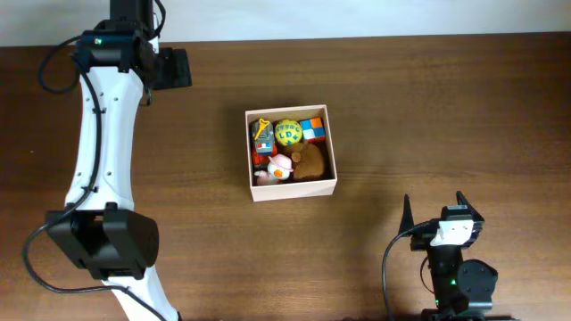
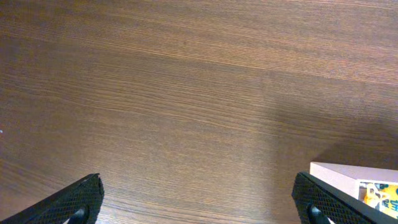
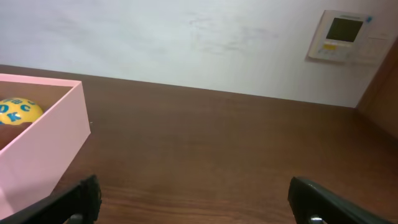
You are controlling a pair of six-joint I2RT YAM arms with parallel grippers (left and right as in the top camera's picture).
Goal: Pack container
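Note:
The container (image 1: pixel 332 175), a square shallow box with thin pale pink walls, sits at mid-table. It holds several small toys: a yellow ball (image 1: pixel 288 133), a colour cube (image 1: pixel 311 129), a brown plush (image 1: pixel 310 163), a white-and-pink figure (image 1: pixel 280 167). Its corner shows in the left wrist view (image 2: pixel 339 171) and its wall in the right wrist view (image 3: pixel 43 149), with the yellow ball (image 3: pixel 18 111) inside. My left gripper (image 2: pixel 199 202) is open and empty over bare table, far left of the box. My right gripper (image 3: pixel 193 199) is open and empty, near the front edge, right of the box.
The brown wooden table (image 1: pixel 428 116) spreads all around the box. The left arm's white links (image 1: pixel 103 134) run along the left side. A white wall with a thermostat panel (image 3: pixel 344 34) stands beyond the table's far edge.

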